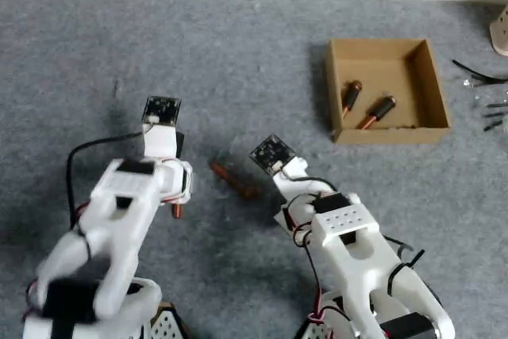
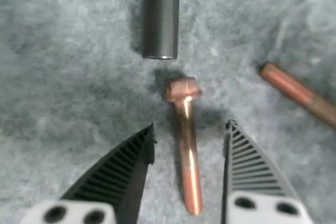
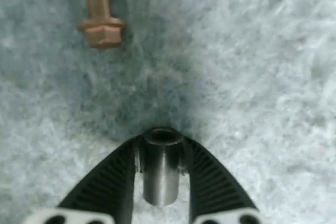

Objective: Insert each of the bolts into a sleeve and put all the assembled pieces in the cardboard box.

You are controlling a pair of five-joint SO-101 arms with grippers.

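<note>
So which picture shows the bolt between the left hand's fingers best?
The left wrist view: the whole bolt lies between the fingers of the open left hand, head to tip. The high view catches just its end poking out beneath the arm.

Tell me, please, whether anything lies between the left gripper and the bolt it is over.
Nothing visible does. The left gripper is open, its fingers either side of the bolt, with only bare carpet in the gaps. The loose sleeve lies past the bolt's head, and a second bolt lies off to one side.
</note>
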